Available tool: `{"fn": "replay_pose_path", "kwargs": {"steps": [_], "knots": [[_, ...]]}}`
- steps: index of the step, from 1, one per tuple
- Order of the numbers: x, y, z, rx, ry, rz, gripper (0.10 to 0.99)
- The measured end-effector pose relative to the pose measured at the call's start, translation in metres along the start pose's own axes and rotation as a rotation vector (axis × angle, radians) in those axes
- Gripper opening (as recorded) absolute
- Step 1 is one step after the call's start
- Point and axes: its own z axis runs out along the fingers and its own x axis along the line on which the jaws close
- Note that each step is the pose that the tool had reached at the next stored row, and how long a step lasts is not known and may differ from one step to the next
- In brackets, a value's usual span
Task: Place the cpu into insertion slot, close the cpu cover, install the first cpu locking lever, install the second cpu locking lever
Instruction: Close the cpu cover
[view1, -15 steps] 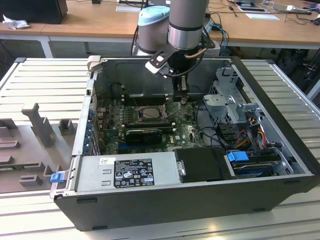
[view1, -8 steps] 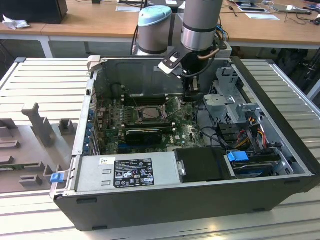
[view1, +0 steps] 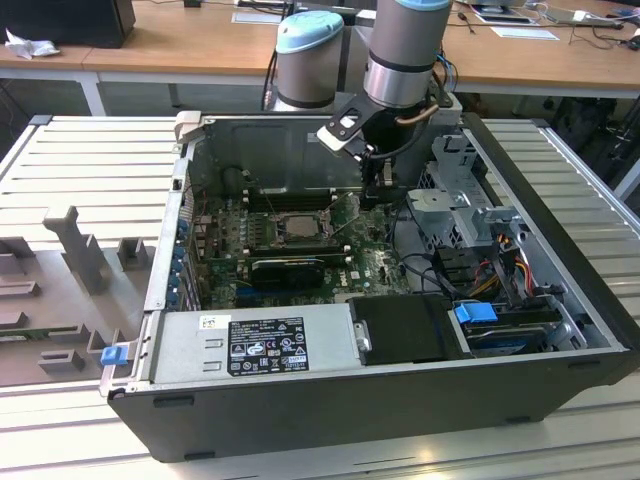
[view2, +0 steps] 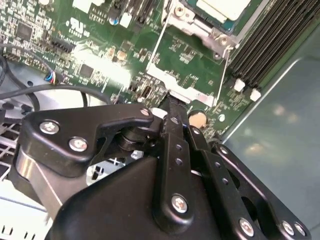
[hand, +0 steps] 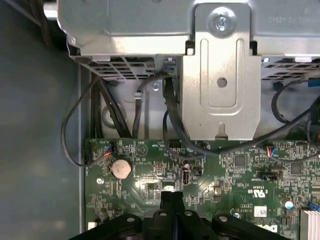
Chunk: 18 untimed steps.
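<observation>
The cpu (view2: 225, 6) shows its pale face inside the insertion slot (view1: 290, 228) on the green motherboard. The silvery cpu cover (view2: 218, 40) is swung open and stands up beside it. Two thin wire locking levers (view2: 156, 42) (view2: 225, 75) run along the socket's sides, and in the exterior view one stands up at an angle (view1: 347, 215). My gripper (view1: 384, 183) hangs just above the board, to the exterior view's right of the socket. Its black fingers are pressed together in both wrist views (view2: 172, 102) (hand: 171, 196), close to a silvery plate (view2: 172, 84). Whether they touch it is unclear.
A grey drive cage (view1: 455, 200) (hand: 220, 75) stands close beside the gripper, with black cables (hand: 170, 115) hanging before it. Long black memory slots (view2: 270, 40) flank the socket. The power supply (view1: 260, 345) fills the case's front. A coin battery (hand: 121, 168) sits on the board.
</observation>
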Motion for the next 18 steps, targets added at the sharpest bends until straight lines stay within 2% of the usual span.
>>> {"fn": "replay_pose_path", "kwargs": {"steps": [18], "knots": [[0.0,-0.0099,0.0002,0.0,0.002,0.0,0.106]]}}
